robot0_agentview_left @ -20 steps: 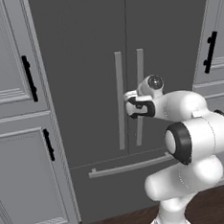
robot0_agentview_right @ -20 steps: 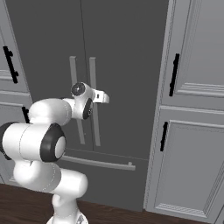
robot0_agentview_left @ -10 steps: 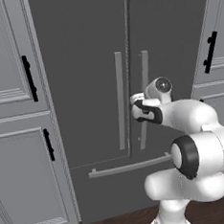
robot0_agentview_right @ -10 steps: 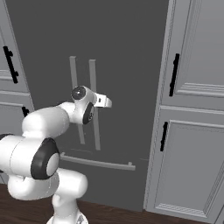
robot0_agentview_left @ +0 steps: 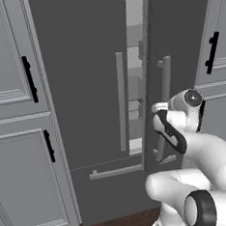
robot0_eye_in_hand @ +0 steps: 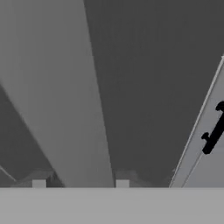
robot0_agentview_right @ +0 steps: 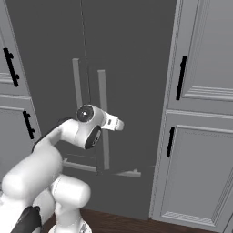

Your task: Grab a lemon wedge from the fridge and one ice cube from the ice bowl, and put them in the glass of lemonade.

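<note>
Fridge [robot0_agentview_left: 83,88] right door [robot0_agentview_left: 176,41] now ajar

- The robot arm [robot0_agentview_left: 205,150] is wearing a smooth, shiny white shell made of fat, round tube parts.
- Dark grey rings are showing where the round joints [robot0_agentview_left: 197,210] meet.
- A small round grey cap [robot0_agentview_right: 85,113] is sitting on the wrist.
- A black band [robot0_agentview_left: 171,130] is running across the white hand.
- A short white stub [robot0_agentview_right: 114,123] is sticking out sideways.
</note>
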{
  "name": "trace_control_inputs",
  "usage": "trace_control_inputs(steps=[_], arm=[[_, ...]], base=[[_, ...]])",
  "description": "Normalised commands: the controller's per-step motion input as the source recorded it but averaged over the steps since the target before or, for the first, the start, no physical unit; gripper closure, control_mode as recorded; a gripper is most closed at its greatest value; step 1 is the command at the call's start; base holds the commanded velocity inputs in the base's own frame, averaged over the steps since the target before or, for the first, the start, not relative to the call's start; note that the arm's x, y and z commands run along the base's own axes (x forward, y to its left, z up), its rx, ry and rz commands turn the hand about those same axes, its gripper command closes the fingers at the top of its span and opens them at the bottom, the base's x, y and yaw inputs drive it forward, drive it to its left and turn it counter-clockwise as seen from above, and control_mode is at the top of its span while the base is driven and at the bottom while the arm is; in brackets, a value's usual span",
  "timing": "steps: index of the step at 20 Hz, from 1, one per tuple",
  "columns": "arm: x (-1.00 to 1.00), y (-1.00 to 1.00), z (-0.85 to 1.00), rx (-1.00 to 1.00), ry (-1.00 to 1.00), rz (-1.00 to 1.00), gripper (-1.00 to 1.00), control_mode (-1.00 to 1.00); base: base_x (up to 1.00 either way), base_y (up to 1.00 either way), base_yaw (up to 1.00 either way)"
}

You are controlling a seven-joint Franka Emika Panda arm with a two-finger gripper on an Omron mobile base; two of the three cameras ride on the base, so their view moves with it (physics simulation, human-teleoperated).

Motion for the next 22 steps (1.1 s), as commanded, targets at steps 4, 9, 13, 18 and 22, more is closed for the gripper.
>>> trace_control_inputs(steps=[4, 9, 13, 18, 22], arm=[[-1.00, -0.89, 0.26, 0.12, 0.01, -0.10, 1.00, -1.00], [-1.00, -0.90, 0.32, 0.12, 0.01, -0.13, 1.00, -1.00], [-0.56, -0.49, 0.29, 0.03, 0.04, -0.12, 1.00, -1.00], [-0.45, -0.05, 0.66, -0.02, 0.02, -0.07, -1.00, -1.00], [-0.78, 0.22, 1.00, -0.07, -0.03, 0.00, -1.00, -1.00]], base=[[0.00, 0.00, 0.00], [0.00, 0.00, 0.00], [0.00, 0.00, 0.00], [0.00, 0.00, 0.00], [0.00, 0.00, 0.00]])
